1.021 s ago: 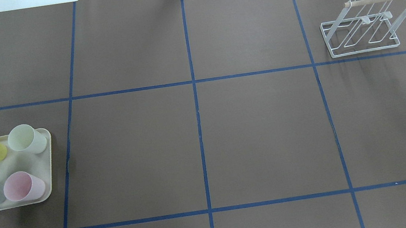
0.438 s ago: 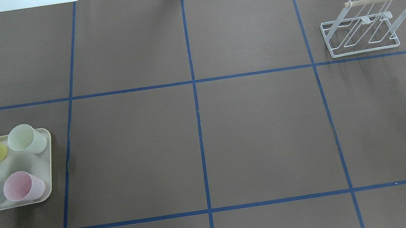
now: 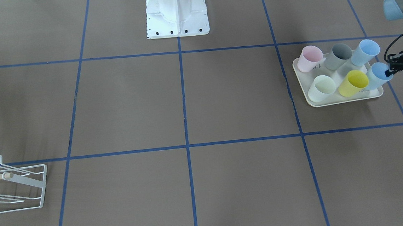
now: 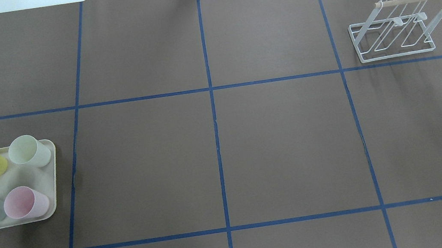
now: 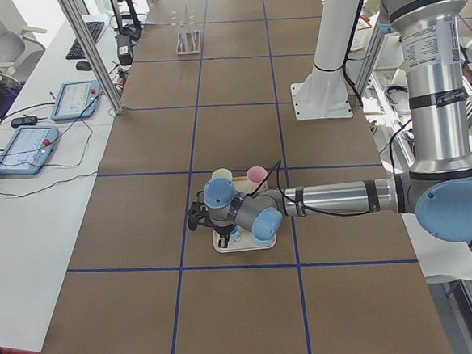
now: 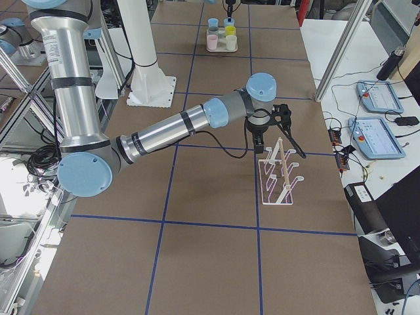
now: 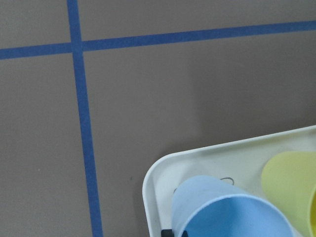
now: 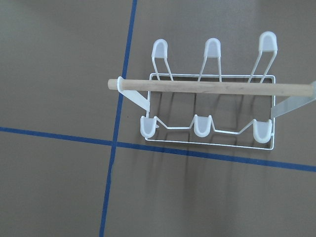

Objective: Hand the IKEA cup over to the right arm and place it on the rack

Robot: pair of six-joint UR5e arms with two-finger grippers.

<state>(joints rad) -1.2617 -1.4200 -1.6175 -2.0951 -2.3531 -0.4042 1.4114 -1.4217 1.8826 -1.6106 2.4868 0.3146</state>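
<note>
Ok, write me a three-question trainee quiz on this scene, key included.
1. True or false: a cup already hangs on the rack.
2. How many cups are on the tray?
3. Which cup are the left arm's fingers at? A) pink B) yellow C) blue
Key: 1 false, all six prongs are bare. 2 six. 3 C, the blue cup at the tray's corner.
</note>
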